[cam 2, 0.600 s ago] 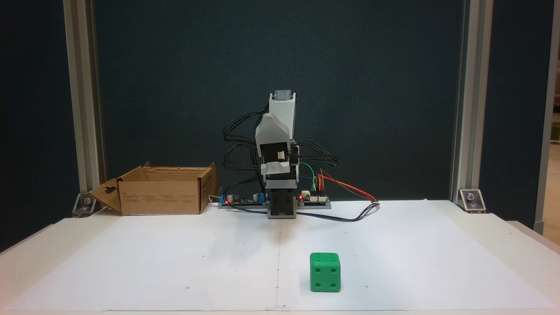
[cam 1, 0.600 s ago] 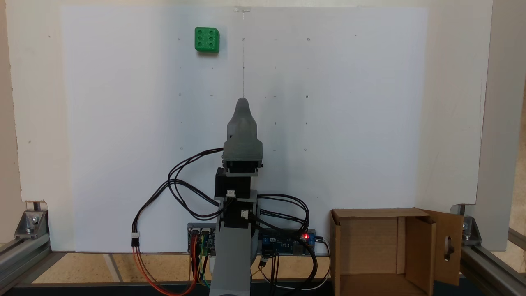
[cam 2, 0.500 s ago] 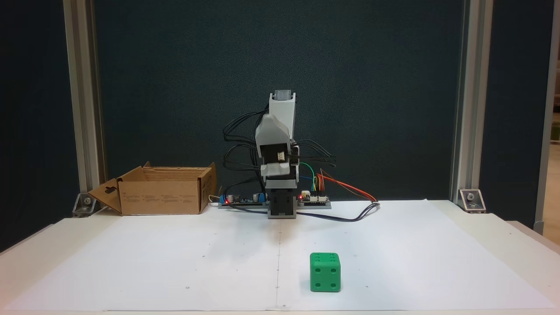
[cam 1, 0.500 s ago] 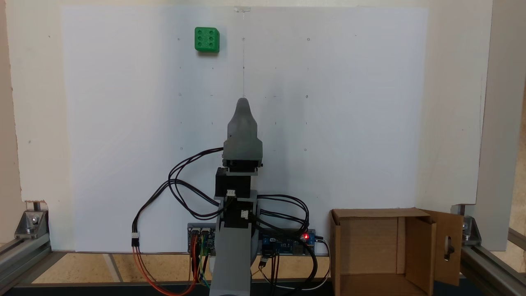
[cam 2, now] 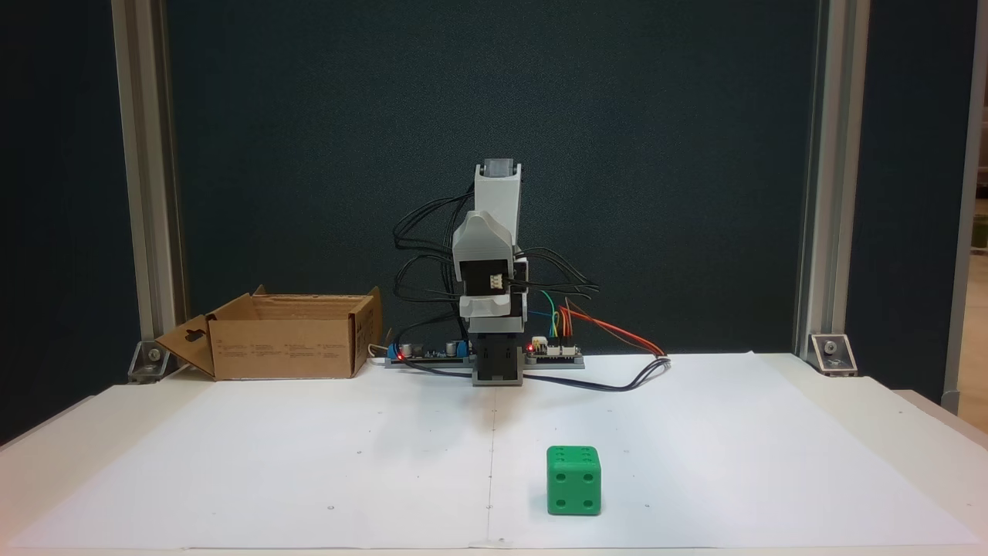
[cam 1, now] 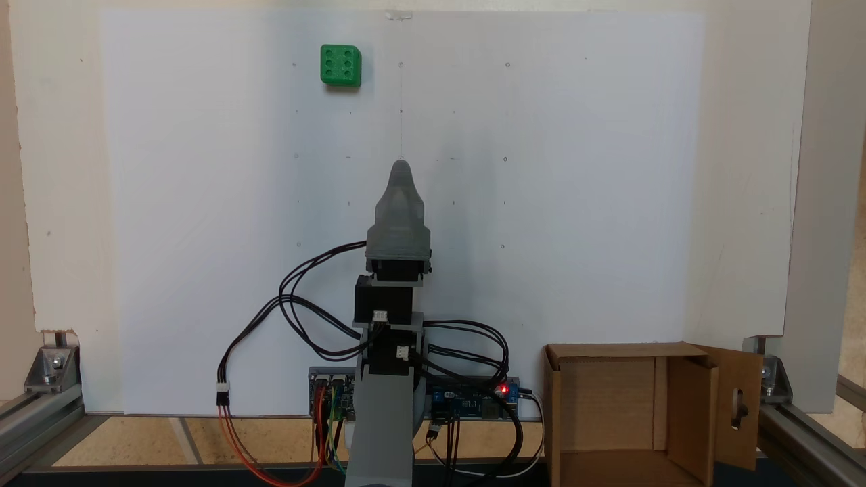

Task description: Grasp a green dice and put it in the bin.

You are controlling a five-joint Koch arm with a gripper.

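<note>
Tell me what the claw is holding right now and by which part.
Nothing is held. The green dice sits alone on the white paper, far from the claw, which is folded near the arm's base.

Plastic green dice point(cam 2: 573, 480) — cardboard bin point(cam 2: 287, 345)

Your green dice point(cam 1: 340, 65) point(cam 2: 573, 479) sat flat on the white sheet, six pips facing up and four toward the front camera, square to the sheet's edges. Your bin point(cam 1: 632, 412) point(cam 2: 282, 337), a brown cardboard box, stood open at the bench's far corner, well apart from the dice, its slotted flap folded outward.
</note>
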